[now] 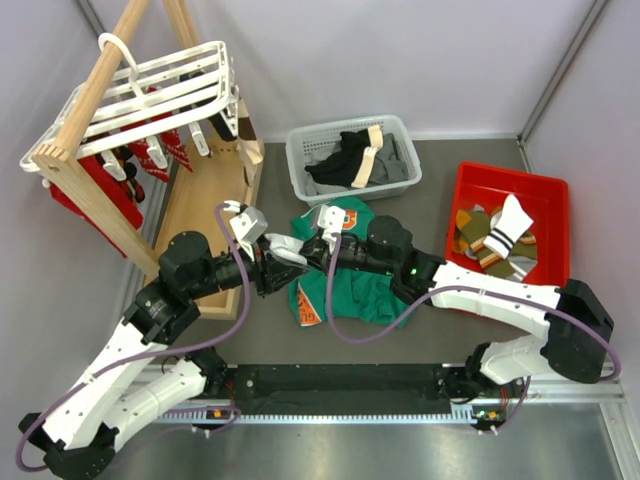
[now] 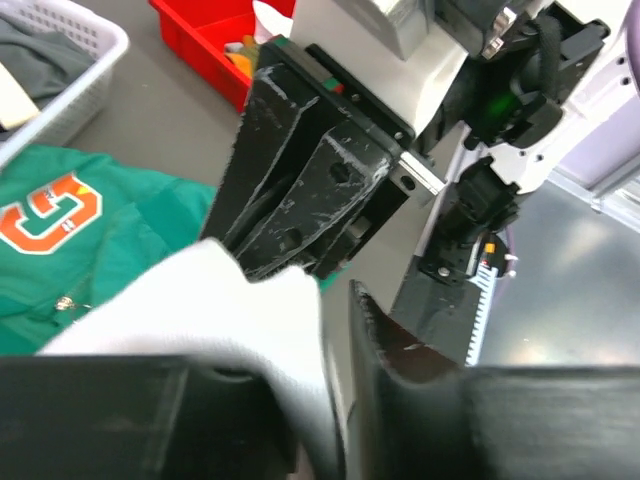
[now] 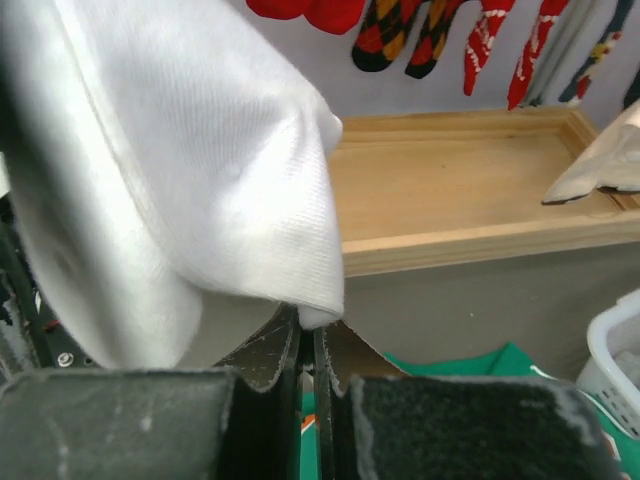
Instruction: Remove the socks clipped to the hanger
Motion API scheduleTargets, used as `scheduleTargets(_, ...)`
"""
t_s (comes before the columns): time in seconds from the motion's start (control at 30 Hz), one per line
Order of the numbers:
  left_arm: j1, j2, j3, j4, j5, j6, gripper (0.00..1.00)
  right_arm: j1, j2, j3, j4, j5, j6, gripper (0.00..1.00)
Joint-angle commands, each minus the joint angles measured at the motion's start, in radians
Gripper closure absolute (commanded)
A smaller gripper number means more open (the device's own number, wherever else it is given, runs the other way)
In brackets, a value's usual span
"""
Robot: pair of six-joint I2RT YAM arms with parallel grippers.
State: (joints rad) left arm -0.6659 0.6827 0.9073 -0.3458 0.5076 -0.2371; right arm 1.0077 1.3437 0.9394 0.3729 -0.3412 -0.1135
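Observation:
A white sock (image 1: 288, 249) is held between both grippers over the green shirt. My left gripper (image 1: 276, 265) is opening around it; in the left wrist view the sock (image 2: 220, 300) drapes over the left finger and runs down between the fingers (image 2: 400, 345). My right gripper (image 3: 312, 330) is shut on the sock's (image 3: 200, 150) lower edge; it also shows in the top view (image 1: 312, 250). The white hanger (image 1: 150, 90) hangs on the wooden rack with red socks (image 1: 160, 152) clipped below. Red and argyle socks (image 3: 385, 40) hang in the right wrist view.
The wooden rack's base tray (image 3: 450, 180) is empty. A green shirt (image 1: 345, 290) lies under the grippers. A white basket (image 1: 300, 150) of dark garments stands behind. A red bin (image 1: 550, 200) at right holds several socks.

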Motion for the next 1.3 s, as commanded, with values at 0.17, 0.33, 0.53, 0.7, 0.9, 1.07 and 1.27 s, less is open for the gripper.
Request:
scheduleTargets(0.17, -0.003, -0.038, 0.004, 0.067, -0.070, 0.019, 0.61, -0.057, -0.120, -0.007, 0.024, 0.195, 0.106, 1.00)
scheduleTargets(0.33, -0.003, -0.043, -0.002, 0.059, -0.101, 0.022, 0.22, -0.093, -0.173, 0.022, -0.070, 0.338, 0.172, 1.00)
scheduleTargets(0.53, -0.003, -0.032, -0.045, 0.062, -0.155, 0.033, 0.01, -0.151, -0.233, 0.131, -0.366, 0.682, 0.224, 1.00)
scheduleTargets(0.7, -0.003, 0.011, -0.096, 0.091, -0.237, 0.022, 0.01, -0.328, -0.330, 0.151, -0.554, 0.820, 0.308, 1.00)
scheduleTargets(0.9, -0.003, 0.049, -0.171, 0.192, -0.312, 0.010, 0.01, -0.657, -0.428, 0.220, -0.738, 0.976, 0.307, 1.00)
scheduleTargets(1.07, -0.003, 0.061, -0.193, 0.182, -0.368, 0.062, 0.01, -0.860, -0.408, 0.239, -0.773, 0.956, 0.324, 1.00)
scheduleTargets(1.27, -0.003, 0.018, -0.214, 0.180, -0.386, 0.068, 0.01, -1.029, -0.295, 0.177, -0.818, 0.848, 0.432, 0.91)
